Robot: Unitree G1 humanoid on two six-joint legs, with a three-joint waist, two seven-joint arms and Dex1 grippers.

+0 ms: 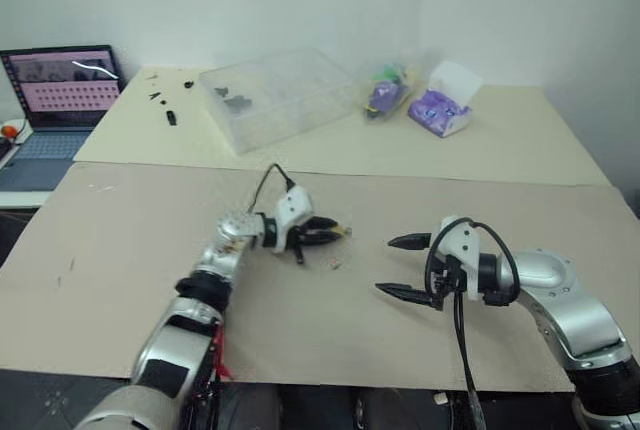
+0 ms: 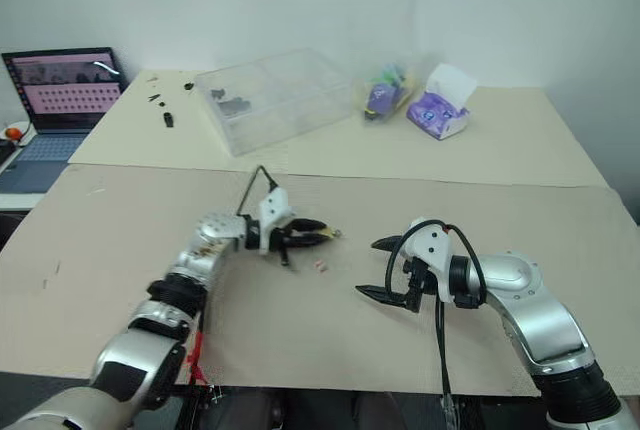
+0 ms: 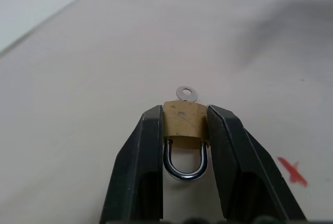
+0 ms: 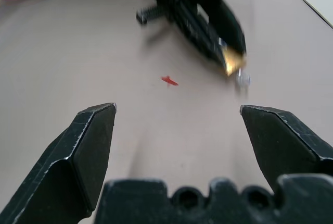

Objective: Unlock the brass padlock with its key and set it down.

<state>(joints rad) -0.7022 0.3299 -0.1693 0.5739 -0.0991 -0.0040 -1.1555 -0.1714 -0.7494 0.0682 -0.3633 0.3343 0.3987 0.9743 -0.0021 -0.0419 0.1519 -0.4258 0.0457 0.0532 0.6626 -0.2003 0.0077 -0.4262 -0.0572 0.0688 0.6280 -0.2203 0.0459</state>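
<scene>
The brass padlock (image 3: 182, 123) is pinched by its yellow body between the two black fingers of my left gripper (image 1: 332, 231), which is shut on it above the brown mat. Its silver shackle (image 3: 186, 164) curves back toward the wrist. The key (image 3: 187, 94) sticks out of the body's far side as a small silver ring. In the right wrist view the padlock (image 4: 232, 63) glints at the left fingers' tip. My right gripper (image 1: 403, 267) hangs wide open to the right of it, a short gap away, with nothing between its fingers.
A small red mark (image 1: 335, 264) lies on the brown mat (image 1: 120, 290) between the grippers. Further back stand a clear plastic box (image 1: 275, 95), a purple tissue pack (image 1: 438, 110), a toy bundle (image 1: 385, 92) and a laptop (image 1: 60, 90) at the far left.
</scene>
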